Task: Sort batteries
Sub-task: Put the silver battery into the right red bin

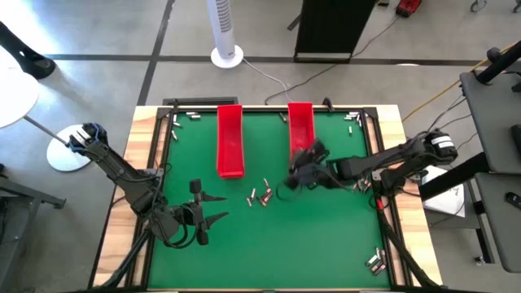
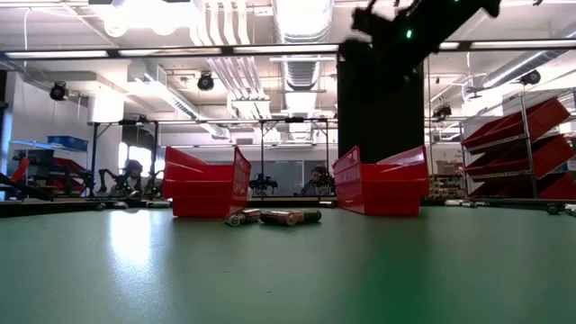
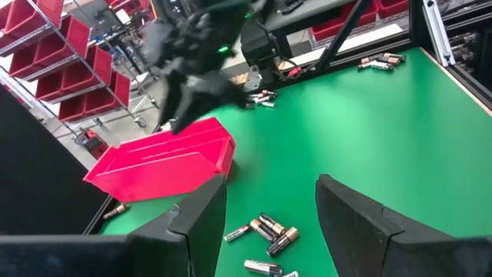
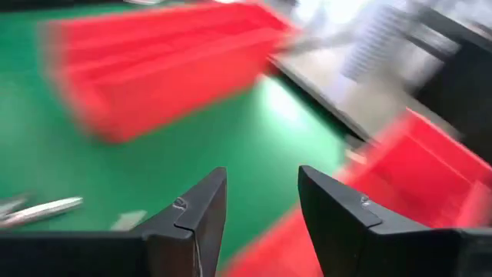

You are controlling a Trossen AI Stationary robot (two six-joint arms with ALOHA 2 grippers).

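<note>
Red plastic frames the step: the right gripper [image 4: 261, 208], jaws parted and empty, hangs over the near end of the right tray [image 1: 301, 126], so the drop looks just made or under way; done well, it should lift clear before swinging back to the batteries [image 1: 260, 194] clustered on the green mat [image 1: 269, 252] between the trays' near ends. The left gripper [image 1: 207, 212] waits unclenched nearby. What lies inside the right tray cannot be fully seen; the left tray is empty.

Overhead, table-level and wrist views share red trays [image 1: 230, 140]
</note>
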